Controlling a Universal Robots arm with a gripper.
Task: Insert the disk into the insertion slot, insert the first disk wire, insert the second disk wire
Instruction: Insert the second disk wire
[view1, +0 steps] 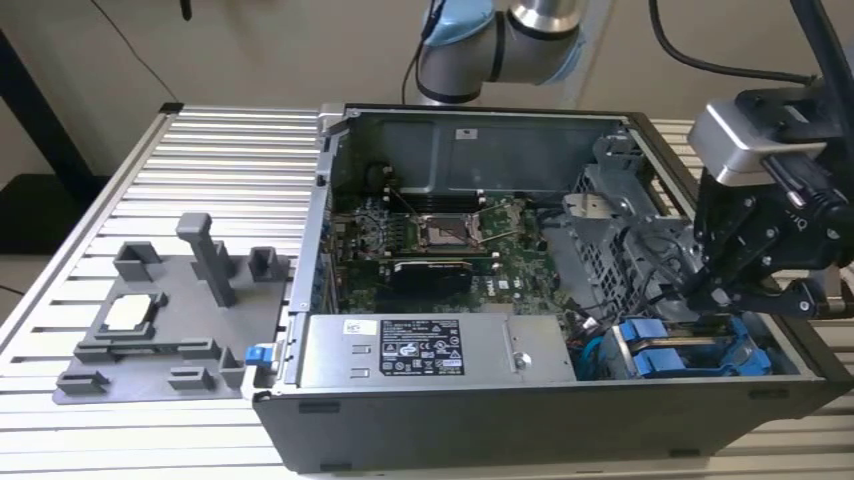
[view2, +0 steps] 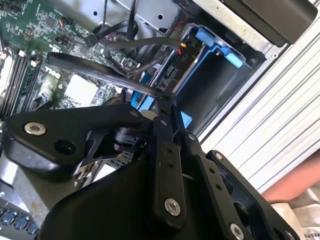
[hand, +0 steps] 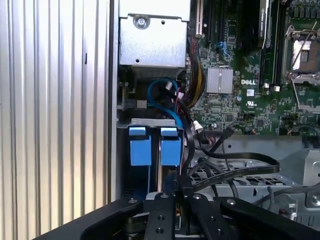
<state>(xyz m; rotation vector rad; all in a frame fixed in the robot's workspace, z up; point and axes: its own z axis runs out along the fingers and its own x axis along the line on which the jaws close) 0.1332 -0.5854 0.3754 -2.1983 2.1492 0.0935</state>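
Power supply box: the silver box with the label (view1: 434, 350) lies at the near wall of the open computer case (view1: 441, 440), left of the drive bay in the exterior view.
Insertion slot: the grey drive cage with blue rails (view1: 694, 352) sits in the near right corner of the case in the exterior view; in the first wrist view it is the dark bay (hand: 150, 175) next to the ribbed table.
Disk: two blue carrier tabs stand side by side in the cage, one (view1: 643, 332) beside the other; the disk (hand: 170, 146) appears to be already seated in the slot. Its silver body I cannot make out.
Gripper: the black gripper (view1: 714, 297) hangs just above the cage, tips pointing down into the case. In both wrist views the fingers (view2: 167, 112) are drawn together at the tips on a black wire (view2: 95, 70); it looks pinched there, just beside the blue tabs.
Wires: black cables (hand: 235, 170) curve from the fingertips over the grey metal bracket.
Arm: the wrist with the grey camera block (view1: 741, 140) is over the right edge of the case; the arm's base joint (view1: 501, 40) stands behind the far wall.
Motherboard: green board (view1: 441, 240) lies in the middle of the case, farther in.
Fixture tray: grey tray (view1: 160, 330) rests on the ribbed table (view1: 200, 180), well apart on the left.
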